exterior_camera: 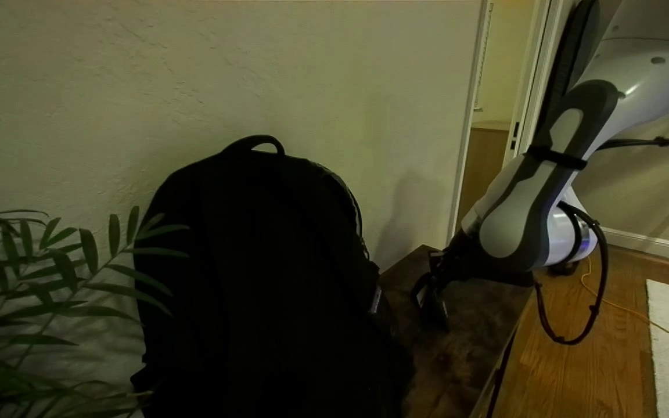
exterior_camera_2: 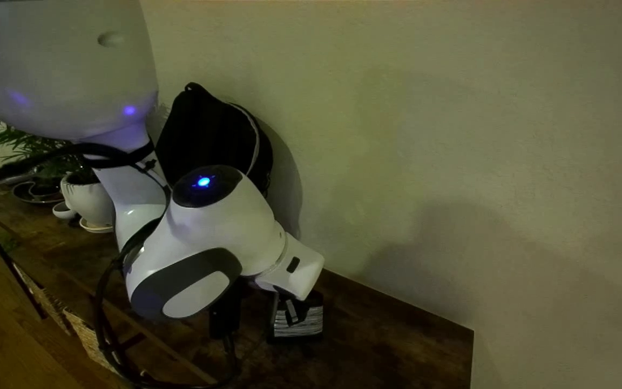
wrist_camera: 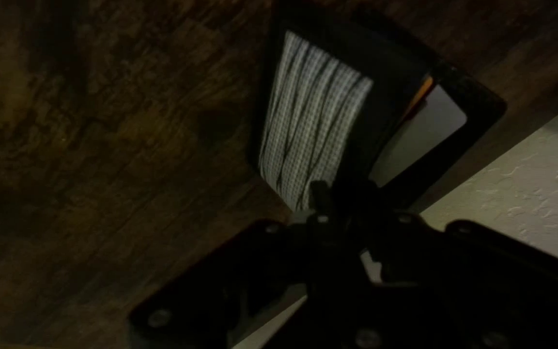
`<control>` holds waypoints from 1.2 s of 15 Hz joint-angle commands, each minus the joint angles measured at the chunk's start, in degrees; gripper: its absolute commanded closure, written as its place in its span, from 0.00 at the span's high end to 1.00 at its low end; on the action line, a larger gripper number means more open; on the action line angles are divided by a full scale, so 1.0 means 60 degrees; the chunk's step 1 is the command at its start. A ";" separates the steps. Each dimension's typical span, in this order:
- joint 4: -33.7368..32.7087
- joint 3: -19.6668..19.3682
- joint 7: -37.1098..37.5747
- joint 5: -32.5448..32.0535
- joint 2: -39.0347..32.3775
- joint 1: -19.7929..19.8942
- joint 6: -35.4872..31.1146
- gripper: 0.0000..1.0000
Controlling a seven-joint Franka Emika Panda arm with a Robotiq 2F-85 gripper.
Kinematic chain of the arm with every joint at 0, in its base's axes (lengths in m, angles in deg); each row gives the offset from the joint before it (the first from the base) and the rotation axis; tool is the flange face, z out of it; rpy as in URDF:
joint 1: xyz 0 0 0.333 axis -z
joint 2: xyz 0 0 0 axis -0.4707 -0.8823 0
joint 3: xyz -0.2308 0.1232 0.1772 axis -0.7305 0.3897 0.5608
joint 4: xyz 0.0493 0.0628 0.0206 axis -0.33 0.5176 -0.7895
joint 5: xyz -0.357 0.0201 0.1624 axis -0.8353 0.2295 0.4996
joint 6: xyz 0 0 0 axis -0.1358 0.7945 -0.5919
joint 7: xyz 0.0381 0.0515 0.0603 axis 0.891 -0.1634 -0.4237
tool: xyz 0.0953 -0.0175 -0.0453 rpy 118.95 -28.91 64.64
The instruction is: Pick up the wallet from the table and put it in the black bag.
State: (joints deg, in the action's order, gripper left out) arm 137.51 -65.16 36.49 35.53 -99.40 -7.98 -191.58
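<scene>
The wallet [wrist_camera: 315, 123], dark with a grey patterned patch, stands part-spread in the wrist view, a pale card [wrist_camera: 424, 131] showing inside. My gripper [wrist_camera: 342, 194] has its jaws close together at the wallet's near edge, one finger [wrist_camera: 321, 194] in front of the patterned face, so it looks shut on the wallet. In an exterior view the wallet [exterior_camera_2: 297, 322] is under the wrist, the gripper [exterior_camera_2: 293, 310] reaching it from above. Whether its lower edge touches the table [exterior_camera_2: 386, 346] I cannot tell. The black bag [exterior_camera: 265, 273] stands upright against the wall, apart from my gripper [exterior_camera: 432, 296].
A leafy plant [exterior_camera: 50, 290] is beside the bag. White pots [exterior_camera_2: 89, 200] stand farther along the table. The wall [exterior_camera_2: 451, 162] runs close behind the table. A black cable [exterior_camera: 601, 290] loops below the arm.
</scene>
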 commanded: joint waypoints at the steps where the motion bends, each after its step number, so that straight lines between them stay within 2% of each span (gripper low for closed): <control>1: 0.0404 0.0262 0.0213 -0.0012 0.0356 0.0417 0.0010 0.50; 5: 0.0498 0.0247 0.0197 0.0027 0.0532 0.0500 0.0015 0.76; 8: 0.0609 0.0061 0.0155 0.0124 0.0766 0.0311 0.0014 0.96; 10: 0.0701 -0.0027 0.0132 0.0161 0.0933 0.0207 0.0013 1.00; 13: 0.0997 -0.0065 0.0069 0.0126 0.1132 0.0073 0.0015 1.00; 16: 0.1492 -0.0309 -0.0020 0.0231 0.1123 -0.0457 0.0018 1.00; 18: 0.1701 -0.0691 -0.0192 0.0337 0.1228 -0.1105 0.0521 1.00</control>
State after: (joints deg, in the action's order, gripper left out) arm 142.84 -65.93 36.44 35.58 -95.76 -9.19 -191.49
